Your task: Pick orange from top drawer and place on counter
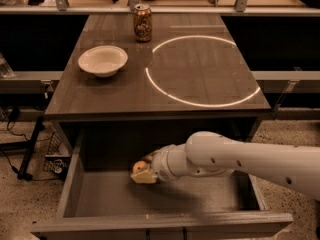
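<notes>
The orange (138,166) lies in the open top drawer (105,196), near its back left, partly hidden behind my gripper (144,176). The gripper's pale tip is low inside the drawer, right against the orange's front and right side. The white arm (235,161) reaches in from the right. The counter (125,91) with its glowing white circle (200,69) lies above and behind the drawer.
A cream bowl (102,60) sits on the counter's left part. A soda can (142,22) stands at the counter's far edge. The drawer's grey front panel (165,224) juts toward me. Metal rails run on both sides of the counter; cables lie on the floor at left.
</notes>
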`<move>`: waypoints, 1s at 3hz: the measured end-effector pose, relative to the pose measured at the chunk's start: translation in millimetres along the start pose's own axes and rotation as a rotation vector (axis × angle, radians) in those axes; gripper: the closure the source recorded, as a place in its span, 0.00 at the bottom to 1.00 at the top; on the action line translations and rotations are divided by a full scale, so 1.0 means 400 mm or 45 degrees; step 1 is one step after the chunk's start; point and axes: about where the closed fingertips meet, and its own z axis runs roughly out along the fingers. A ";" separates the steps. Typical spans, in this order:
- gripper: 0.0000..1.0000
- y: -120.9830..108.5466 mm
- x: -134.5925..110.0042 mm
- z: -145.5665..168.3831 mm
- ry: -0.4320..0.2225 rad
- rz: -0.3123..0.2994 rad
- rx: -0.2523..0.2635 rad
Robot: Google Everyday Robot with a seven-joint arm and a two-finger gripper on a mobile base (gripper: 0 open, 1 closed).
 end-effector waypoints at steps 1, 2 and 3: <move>1.00 -0.020 0.005 -0.068 -0.022 0.025 0.027; 1.00 -0.102 -0.002 -0.286 -0.076 0.059 0.106; 1.00 -0.142 -0.010 -0.434 -0.096 0.076 0.152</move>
